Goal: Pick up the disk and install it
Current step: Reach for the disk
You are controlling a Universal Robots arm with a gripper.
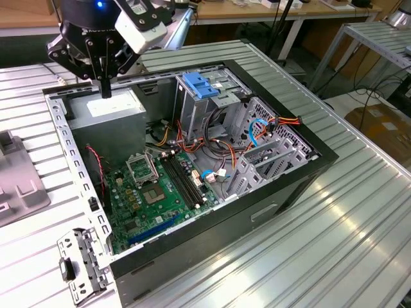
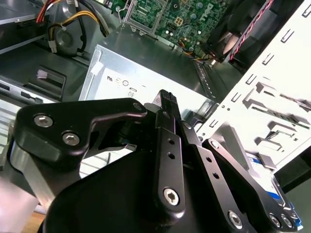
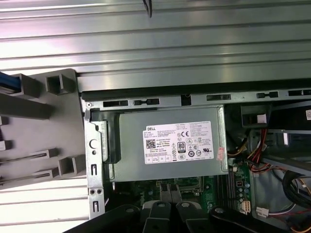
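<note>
**Robotics laboratory or workshop.** An opened computer case (image 1: 276,202) lies on a ribbed aluminium table (image 1: 334,256). Wooden benches (image 1: 244,11) with trailing cables (image 1: 280,27) stand behind.

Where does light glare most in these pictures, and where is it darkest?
Exterior view: the ribbed metal table shines brightest toward the exterior view's right, and the computer case is shaded inside. First wrist view: pale glare bands run along the table, while the power supply box is evenly lit. Second wrist view: the black pincer looks dark against the washed-out case frame.
</note>
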